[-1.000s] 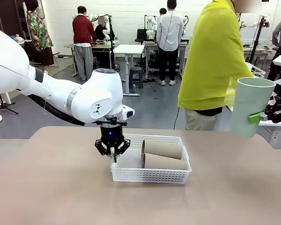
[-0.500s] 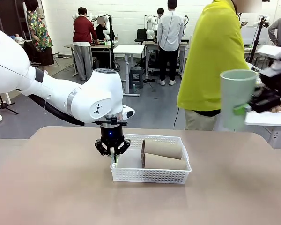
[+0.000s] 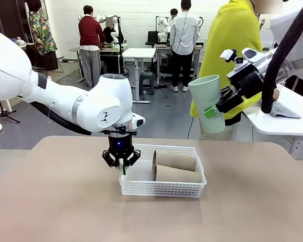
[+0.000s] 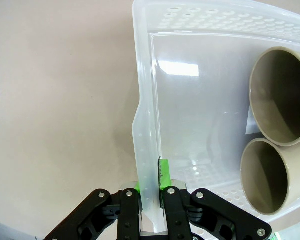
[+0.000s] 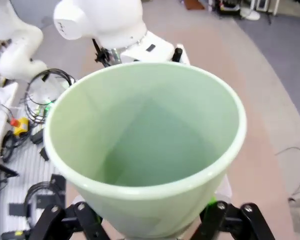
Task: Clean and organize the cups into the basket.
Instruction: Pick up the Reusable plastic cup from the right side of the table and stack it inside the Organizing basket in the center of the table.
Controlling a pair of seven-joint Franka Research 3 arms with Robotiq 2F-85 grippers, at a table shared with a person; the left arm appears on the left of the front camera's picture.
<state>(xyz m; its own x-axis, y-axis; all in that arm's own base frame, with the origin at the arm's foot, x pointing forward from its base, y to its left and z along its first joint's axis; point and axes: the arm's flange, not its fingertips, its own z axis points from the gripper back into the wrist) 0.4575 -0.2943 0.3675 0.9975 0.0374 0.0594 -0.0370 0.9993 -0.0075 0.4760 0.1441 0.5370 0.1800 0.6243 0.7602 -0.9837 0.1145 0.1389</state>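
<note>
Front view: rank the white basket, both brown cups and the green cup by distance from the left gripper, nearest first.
1. White perforated plastic basket: left gripper is shut on its left wall.
2. Rear taupe-brown matte tumbler and front taupe-brown matte tumbler, lying in the basket's right half: too close to rank.
3. Pale mint green tumbler: aloft in the right gripper, upper right.

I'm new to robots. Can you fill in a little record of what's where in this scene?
basket: white, on the table
far brown cup: lying in the basket
near brown cup: lying beside it
green cup: mouth up, held in the air
left gripper: shut on the basket's left rim
right gripper: shut on the green cup
</note>
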